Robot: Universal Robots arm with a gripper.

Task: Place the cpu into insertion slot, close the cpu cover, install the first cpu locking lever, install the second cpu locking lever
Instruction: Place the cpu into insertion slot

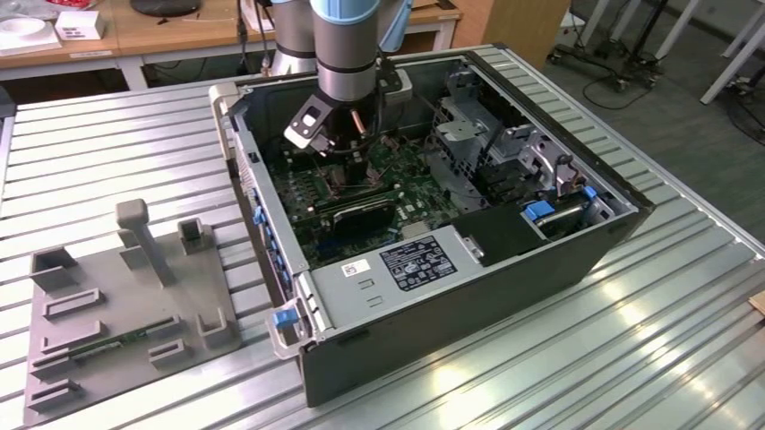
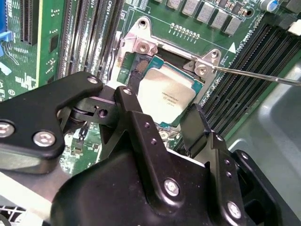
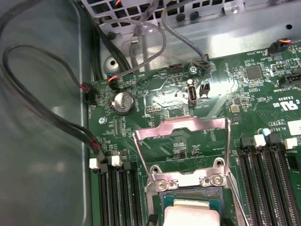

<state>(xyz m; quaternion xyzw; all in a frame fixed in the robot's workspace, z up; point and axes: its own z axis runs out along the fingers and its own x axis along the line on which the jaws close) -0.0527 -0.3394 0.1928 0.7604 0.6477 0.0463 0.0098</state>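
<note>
My gripper (image 1: 339, 161) is down inside the open computer case (image 1: 597, 260), over the green board. In the second wrist view its black fingers (image 2: 136, 122) straddle the cpu (image 2: 164, 92), shut on its edges. The silver-topped chip sits at the insertion slot (image 2: 141, 66), where a strip of dark contacts still shows beside it. In the first wrist view the cpu (image 3: 190, 214) lies at the slot below the cpu cover (image 3: 183, 126), which stands raised and open. A thin locking lever (image 2: 254, 75) juts out unlatched from the socket's side.
Long black memory slots (image 3: 117, 197) flank the socket on both sides. Loose cables (image 3: 56, 117) run along the case wall near the board's edge. Drive cages (image 1: 526, 170) fill the case's far side. A grey parts fixture (image 1: 132, 296) sits on the table at the exterior view's left.
</note>
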